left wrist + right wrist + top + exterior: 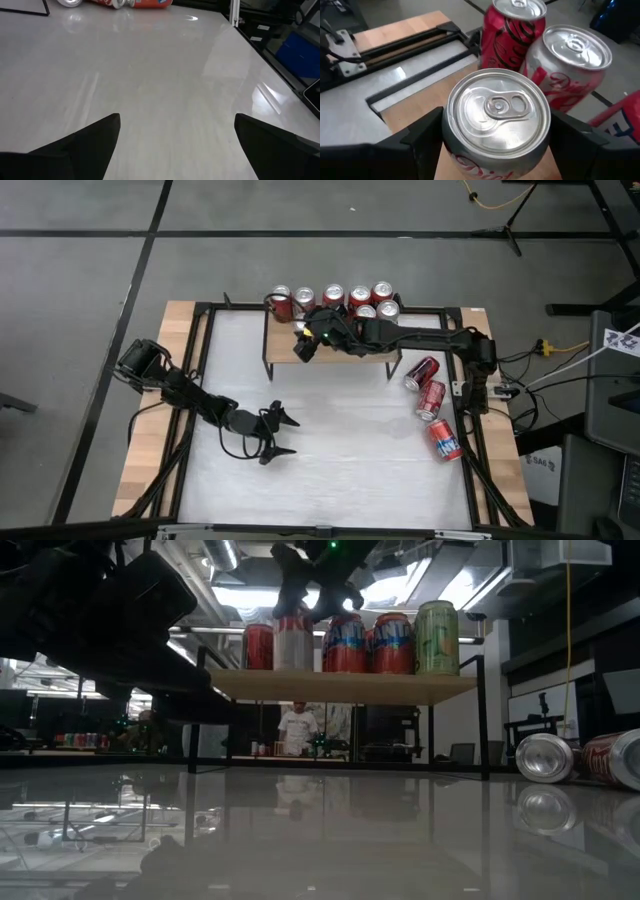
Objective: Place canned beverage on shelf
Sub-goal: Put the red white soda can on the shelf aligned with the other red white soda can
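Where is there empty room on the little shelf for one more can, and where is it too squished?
The shelf is bare along its front strip and at its left end, beside the can gripped by the right gripper. The back row of cans is crowded. The left gripper waits, open, over the table's bare middle.

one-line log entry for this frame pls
right gripper: shut on silver can, over shelf | left gripper: open, idle above table | three cans lying on table

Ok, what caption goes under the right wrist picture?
Right gripper clamps a silver Diet Coke can upright on the wooden shelf beside two more cans.
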Available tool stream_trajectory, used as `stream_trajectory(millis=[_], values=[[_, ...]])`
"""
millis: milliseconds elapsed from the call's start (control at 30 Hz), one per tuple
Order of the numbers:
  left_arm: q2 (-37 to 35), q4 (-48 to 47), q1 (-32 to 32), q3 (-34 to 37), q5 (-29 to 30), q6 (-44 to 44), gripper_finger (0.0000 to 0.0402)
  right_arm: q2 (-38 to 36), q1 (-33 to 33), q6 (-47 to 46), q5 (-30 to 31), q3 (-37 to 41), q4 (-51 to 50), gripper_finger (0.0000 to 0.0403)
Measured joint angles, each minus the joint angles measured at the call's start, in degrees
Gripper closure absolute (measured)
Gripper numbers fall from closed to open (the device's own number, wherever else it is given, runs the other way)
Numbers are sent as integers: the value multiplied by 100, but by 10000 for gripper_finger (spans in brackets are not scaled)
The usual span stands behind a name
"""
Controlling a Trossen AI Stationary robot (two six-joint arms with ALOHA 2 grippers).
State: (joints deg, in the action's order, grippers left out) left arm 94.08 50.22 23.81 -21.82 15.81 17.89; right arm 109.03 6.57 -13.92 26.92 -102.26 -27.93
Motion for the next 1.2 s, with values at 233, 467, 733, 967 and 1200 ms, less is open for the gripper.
stream_trajectory(millis=[233, 467, 733, 967, 1200], values=[[-2, 0, 0, 0, -16, -2, 16, 0, -5, 21, -38, 61, 85, 113], [-1, 0, 0, 0, -22, -2, 16, 0, -16, 23, -100, 63, 91, 92], [-1, -1, 0, 0, -22, -2, 16, -2, -16, 27, -98, 68, 110, 47], [0, 0, 0, 0, -24, -2, 16, -2, -16, 67, -100, -28, 93, 45], [-2, 0, 0, 0, -22, -2, 16, -7, -20, 93, -100, -533, 27, 45]])
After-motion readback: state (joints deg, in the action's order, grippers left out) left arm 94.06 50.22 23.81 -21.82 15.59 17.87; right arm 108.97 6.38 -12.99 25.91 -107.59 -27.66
